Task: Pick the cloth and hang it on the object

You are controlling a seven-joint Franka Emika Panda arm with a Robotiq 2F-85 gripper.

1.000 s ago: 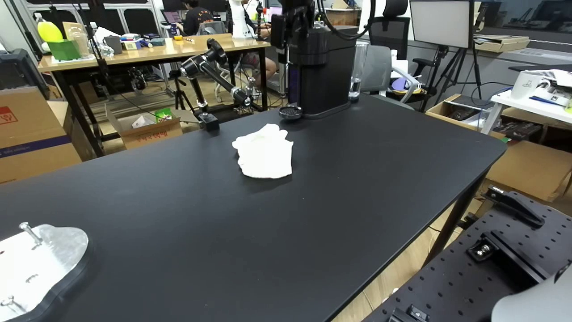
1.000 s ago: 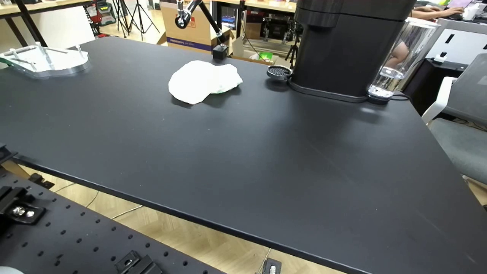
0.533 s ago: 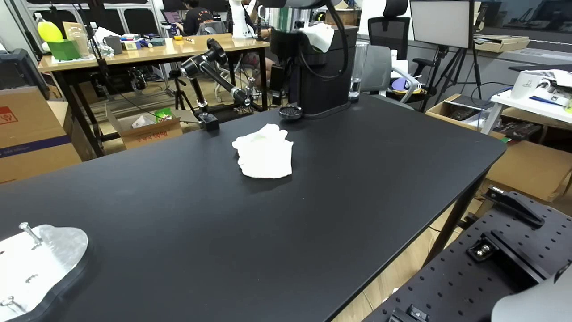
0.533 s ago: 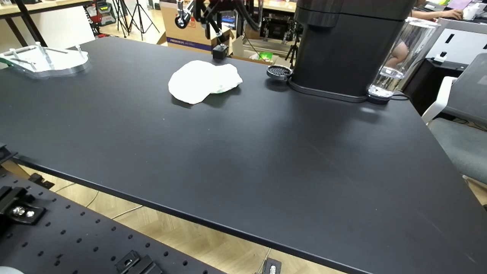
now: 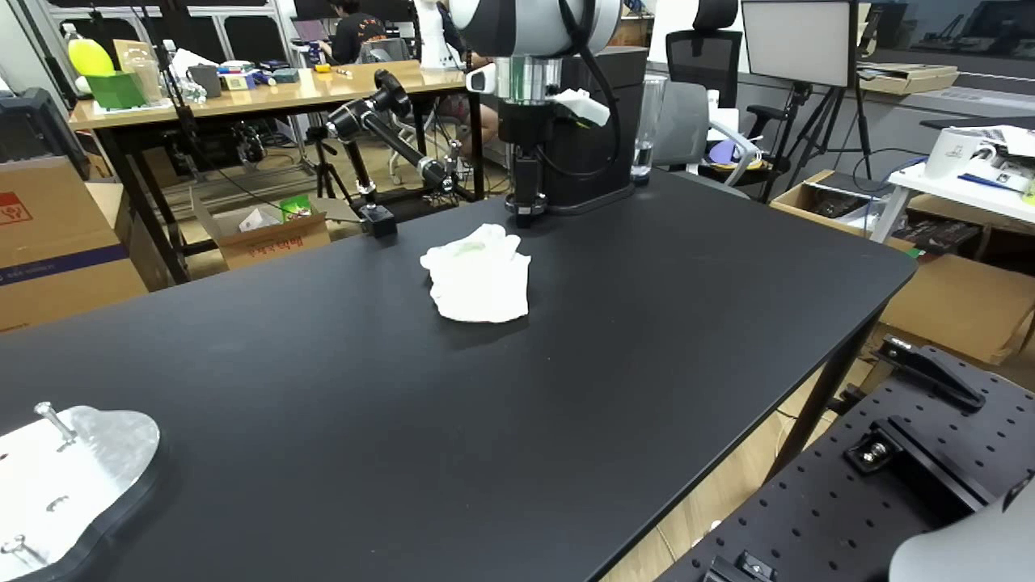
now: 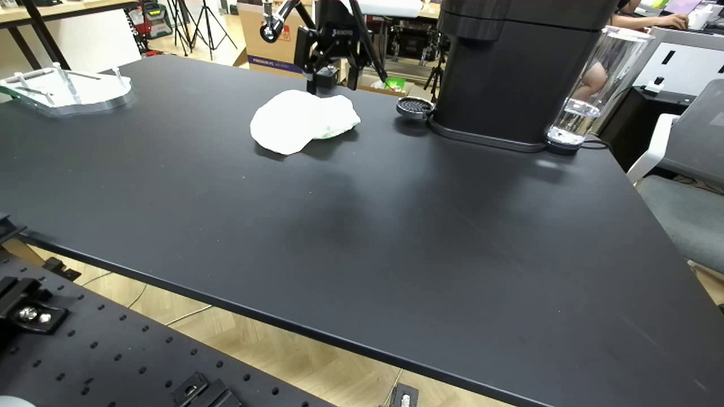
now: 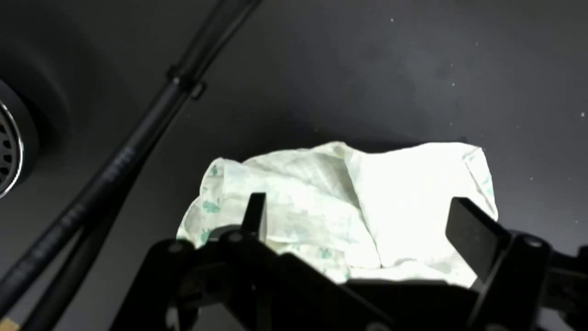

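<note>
As an exterior view shows, our black two-fingered gripper [image 6: 332, 86] gapes wide. Crumpled white cloth [image 6: 288, 122] lies at its seven o'clock.

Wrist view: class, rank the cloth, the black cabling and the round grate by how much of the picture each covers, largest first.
1. Cloth, though the gripper hides part of it
2. Black cabling, perhaps enlarged by nearness
3. Round grate, cut off by the left edge

A robotics lab, by the look of it: a robot arm [image 5: 538, 28] over a black table [image 5: 647, 364], a perforated black plate [image 5: 817, 493], a cluttered wooden workbench [image 5: 376, 78], a small tripod [image 5: 323, 162], a cardboard box [image 5: 69, 242], an office chair [image 5: 702, 65] and a person [image 5: 361, 31] seated beyond.
</note>
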